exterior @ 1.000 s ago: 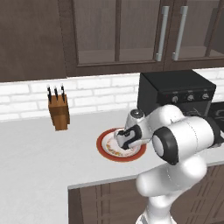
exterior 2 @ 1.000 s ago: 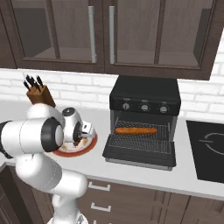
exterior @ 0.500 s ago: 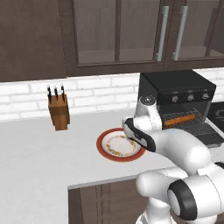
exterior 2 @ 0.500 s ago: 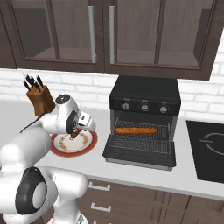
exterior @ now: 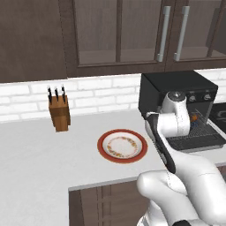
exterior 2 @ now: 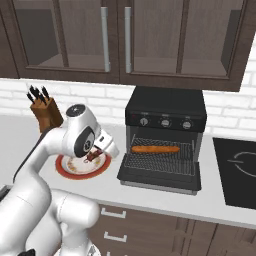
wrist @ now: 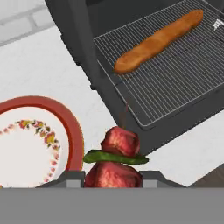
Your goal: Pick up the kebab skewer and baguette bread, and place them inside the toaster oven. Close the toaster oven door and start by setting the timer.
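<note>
The kebab skewer (wrist: pixel 117 154) was pinched between the fingers (wrist: pixel 70 177), its red meat chunks and a green slice standing up from them and its thin stick pointing toward the open toaster oven (exterior 2: pixel 164 140). In the right base view the skewer (exterior 2: pixel 92 157) hung over the inner edge of the red-rimmed plate (exterior 2: pixel 64 169), on the side facing the oven. The plate sat on the white surface (exterior: pixel 35 163) near its front edge, just beside the dropped toaster oven door (exterior 2: pixel 157 175). The baguette bread (exterior 2: pixel 155 149) lay lengthwise on the wire rack (wrist: pixel 183 65) inside the oven, below the row of round knobs (exterior 2: pixel 165 122). A wooden knife block (exterior: pixel 59 112) stood toward the back of the surface against the white brick wall, well apart from the plate. Dark cabinets with long metal handles (exterior: pixel 163 33) hung above.
</note>
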Robot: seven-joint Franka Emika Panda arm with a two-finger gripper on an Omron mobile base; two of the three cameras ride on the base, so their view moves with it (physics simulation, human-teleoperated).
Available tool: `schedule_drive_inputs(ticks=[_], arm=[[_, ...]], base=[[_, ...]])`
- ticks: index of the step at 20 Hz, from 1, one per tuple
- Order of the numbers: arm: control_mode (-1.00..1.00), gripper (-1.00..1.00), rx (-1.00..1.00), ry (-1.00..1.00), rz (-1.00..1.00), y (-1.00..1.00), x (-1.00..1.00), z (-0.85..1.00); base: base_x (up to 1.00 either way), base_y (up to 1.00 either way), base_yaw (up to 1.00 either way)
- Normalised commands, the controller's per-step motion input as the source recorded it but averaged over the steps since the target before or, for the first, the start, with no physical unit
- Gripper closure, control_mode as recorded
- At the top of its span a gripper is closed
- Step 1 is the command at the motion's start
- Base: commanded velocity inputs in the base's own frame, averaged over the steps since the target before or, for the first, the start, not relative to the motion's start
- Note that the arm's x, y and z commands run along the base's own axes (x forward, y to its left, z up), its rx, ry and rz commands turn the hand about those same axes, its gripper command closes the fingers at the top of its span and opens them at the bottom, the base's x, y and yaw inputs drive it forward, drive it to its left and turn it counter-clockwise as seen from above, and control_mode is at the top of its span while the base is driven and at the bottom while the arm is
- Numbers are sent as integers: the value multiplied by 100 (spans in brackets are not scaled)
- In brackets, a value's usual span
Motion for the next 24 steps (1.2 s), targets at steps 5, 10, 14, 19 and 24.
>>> schedule_drive_inputs(ticks=[5,10,14,19,24], arm=[[-100,100,3,0,-37,-69,-51,27],[-100,100,14,-1,-29,-98,1,44],[-100,100,26,-6,-12,-99,21,38],[-100,100,25,-5,-1,-80,15,18],[-100,100,16,-16,-3,-23,24,-5]], base=[[0,0,0],[0,0,0],[0,0,0],[0,0,0],[0,0,0]])
